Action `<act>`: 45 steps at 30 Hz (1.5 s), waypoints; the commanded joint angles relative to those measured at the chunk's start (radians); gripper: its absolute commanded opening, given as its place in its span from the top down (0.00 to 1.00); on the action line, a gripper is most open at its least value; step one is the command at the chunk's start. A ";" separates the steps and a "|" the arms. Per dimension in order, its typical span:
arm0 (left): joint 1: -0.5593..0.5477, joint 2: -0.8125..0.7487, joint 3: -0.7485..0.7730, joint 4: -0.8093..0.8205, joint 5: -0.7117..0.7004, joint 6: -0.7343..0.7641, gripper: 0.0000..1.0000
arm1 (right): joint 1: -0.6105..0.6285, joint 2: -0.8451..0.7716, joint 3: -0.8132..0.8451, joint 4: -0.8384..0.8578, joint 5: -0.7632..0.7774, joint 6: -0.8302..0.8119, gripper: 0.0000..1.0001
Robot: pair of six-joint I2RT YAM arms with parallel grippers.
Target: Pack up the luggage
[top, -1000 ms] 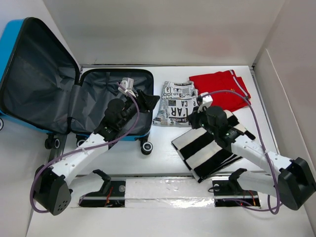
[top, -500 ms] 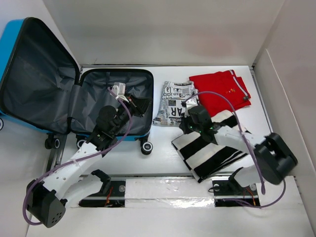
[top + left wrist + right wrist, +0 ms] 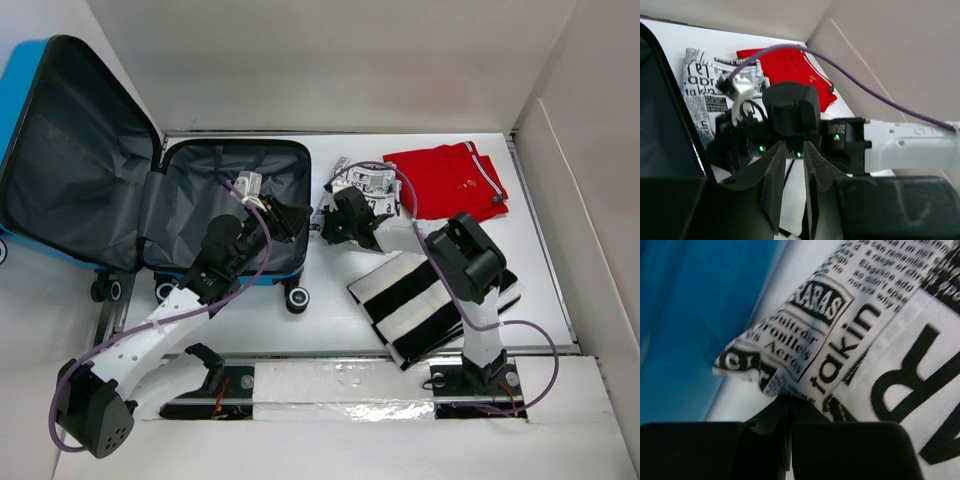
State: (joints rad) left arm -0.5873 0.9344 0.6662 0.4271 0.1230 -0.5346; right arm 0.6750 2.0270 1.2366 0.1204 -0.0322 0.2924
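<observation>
Right claw (image 3: 789,402) was shut but empty, just arriving at the edge of the white newspaper-print garment with black lettering (image 3: 875,330), its closed tips at a corner of the cloth. My guess is it was about to grab the edge nearest the case so the piece could be dragged or carried straight over the rim. In the right wrist view you could see the blue shell right beside that corner, so it was a short trip.

The luggage, a small bright blue hard-shell suitcase with dark grey fabric lining (image 3: 195,185), sat open at the upper left of the overhead frame. The lid leaned back against the wall on the far left, and the lower half lay flat with its black wheels (image 3: 297,298) toward the arms. Both halves showed only bare lining as far as I could tell. Nothing was packed yet, though the left arm covered part of the lower half.

Left claw (image 3: 795,155) hovered over the right side of that lower half, its jaws only a narrow slit apart with nothing between them. It pointed toward the right claw, so I reckon it was waiting to help with the garment.

Two more pieces lay out on the surface: a folded red garment with white trim (image 3: 450,180) at upper right, and a black-and-white striped cloth (image 3: 420,310) just below centre, partly under the right arm. Neither was being touched by a claw.
</observation>
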 commanded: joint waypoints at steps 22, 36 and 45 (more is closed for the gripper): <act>-0.230 0.466 0.300 -0.092 -0.330 -0.077 0.63 | -0.365 -0.350 -0.159 0.243 -0.331 0.094 0.41; -0.201 0.877 0.536 0.003 -0.370 -0.494 0.95 | -0.454 -1.014 -0.543 0.171 -0.098 0.087 0.73; -0.189 1.161 0.858 -0.410 -0.451 -0.749 0.42 | -0.454 -1.182 -0.548 0.071 -0.129 0.036 0.37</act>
State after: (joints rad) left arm -0.7765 2.0720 1.4010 0.1852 -0.2619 -1.1572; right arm 0.2218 0.8642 0.6888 0.2272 -0.1570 0.3565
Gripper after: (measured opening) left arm 0.570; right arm 0.633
